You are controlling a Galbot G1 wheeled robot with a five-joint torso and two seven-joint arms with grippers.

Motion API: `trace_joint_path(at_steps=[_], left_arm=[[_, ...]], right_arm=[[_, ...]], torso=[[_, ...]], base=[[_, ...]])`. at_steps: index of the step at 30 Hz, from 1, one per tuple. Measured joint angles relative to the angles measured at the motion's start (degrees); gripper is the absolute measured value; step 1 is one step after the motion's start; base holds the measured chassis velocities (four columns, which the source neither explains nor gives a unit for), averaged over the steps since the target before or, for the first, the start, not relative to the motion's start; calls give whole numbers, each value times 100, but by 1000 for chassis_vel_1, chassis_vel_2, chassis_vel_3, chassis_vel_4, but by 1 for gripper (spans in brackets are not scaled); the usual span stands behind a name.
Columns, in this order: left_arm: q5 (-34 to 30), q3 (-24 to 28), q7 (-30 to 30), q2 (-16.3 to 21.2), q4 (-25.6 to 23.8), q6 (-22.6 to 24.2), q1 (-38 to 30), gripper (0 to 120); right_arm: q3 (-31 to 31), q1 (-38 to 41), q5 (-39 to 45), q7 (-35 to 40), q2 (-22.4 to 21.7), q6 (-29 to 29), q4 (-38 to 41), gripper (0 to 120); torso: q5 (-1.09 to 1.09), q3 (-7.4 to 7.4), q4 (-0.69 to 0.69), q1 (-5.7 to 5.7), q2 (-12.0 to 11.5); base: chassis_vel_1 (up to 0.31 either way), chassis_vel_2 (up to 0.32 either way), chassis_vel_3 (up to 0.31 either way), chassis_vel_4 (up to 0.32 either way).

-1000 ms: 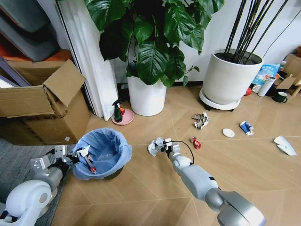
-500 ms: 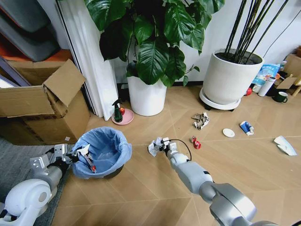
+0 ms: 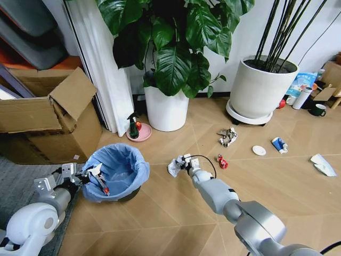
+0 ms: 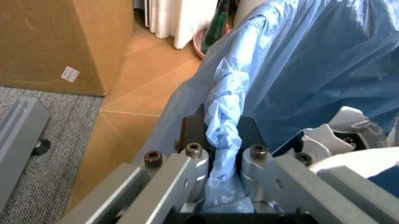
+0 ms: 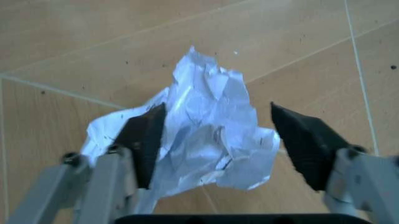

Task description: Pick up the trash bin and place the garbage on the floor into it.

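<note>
The trash bin, black with a light-blue bag, stands on the floor at the left. My left gripper is at its near-left rim. In the left wrist view its fingers are shut on a fold of the bag and the rim. My right gripper reaches a crumpled white paper wad on the floor. The right wrist view shows that gripper open, with the wad between its fingertips. More garbage lies to the right: a red wrapper, another wad, a white disc, a blue-white packet and a white scrap.
A cardboard box stands behind the bin. Two white plant pots stand at the back. A green spray bottle is on a pink dish. A grey rug lies at the left and a dark mug at the far right.
My right arm has stretched a little farther forward and left, bringing its gripper closer over the paper wad. The left arm and the bin have not moved.
</note>
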Motion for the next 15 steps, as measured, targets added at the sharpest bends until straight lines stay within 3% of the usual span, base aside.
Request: trace_joint_path(at_steps=[9,11,13,15], left_arm=[[25,-10,5,-37,-23,-6,40,1],[26,-10,5,-38,-23,-6,41,1],[34,-15,5,-47,-30,-7,53,1],[35,-16,5,-47,-33,-8,57,1]], right_arm=[[-33,2,-22,33,-12,-39,-21,26],[-36,5,-23,35,-12,-42,-24,23],[-51,22,-33,45,-12,-58,-46,11],[-54,23,-33,45,-13,-60,-47,9]], torso=[[0,0,0,0,0],[0,0,0,0,0],[0,0,0,0,0],[0,0,0,0,0]], base=[[0,0,0,0],[0,0,0,0],[0,0,0,0],[0,0,0,0]])
